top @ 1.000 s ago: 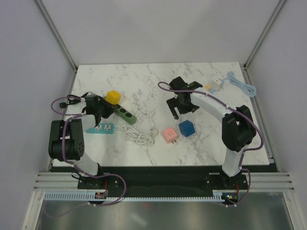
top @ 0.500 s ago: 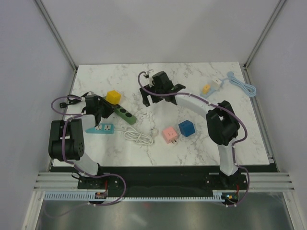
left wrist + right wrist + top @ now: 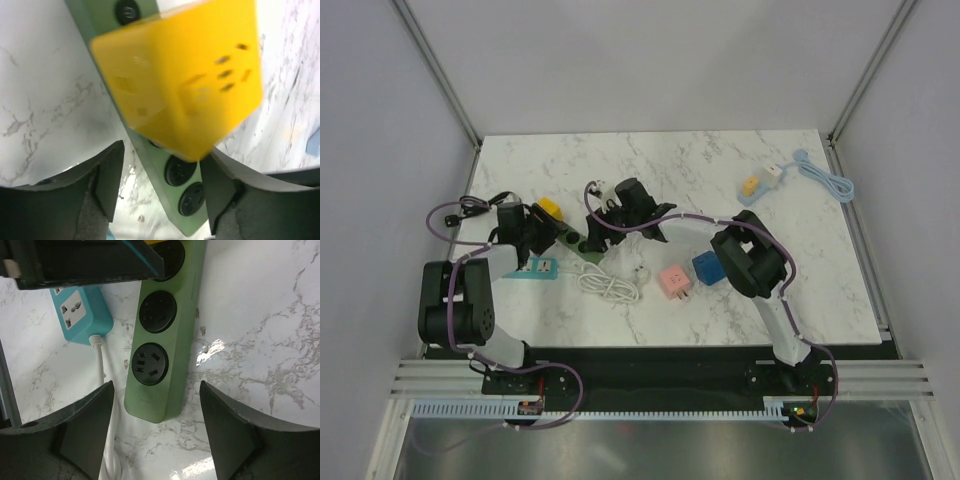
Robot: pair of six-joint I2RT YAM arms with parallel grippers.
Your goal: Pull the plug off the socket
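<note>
The plug (image 3: pixel 549 207) is a yellow cube with small slots on its faces. It sits tilted over the far-left end of the socket (image 3: pixel 582 243), a green strip with round black outlets lying diagonally on the worktop (image 3: pixel 720 180). Whether its pins are seated is unclear.

- Cube plug (image 3: pixel 550 208): on power strip (image 3: pixel 582 248), left-centre of frame.
- Socket block (image 3: pixel 535 267): just below the strip.
- Coiled cord (image 3: pixel 610 285): right of block.
- Cube adapter pair (image 3: pixel 675 281): right of cord.

The left arm (image 3: pixel 450 305) and right arm (image 3: pixel 752 262) share white links, black joints and looping purple cables (image 3: pixel 433 218).
</note>
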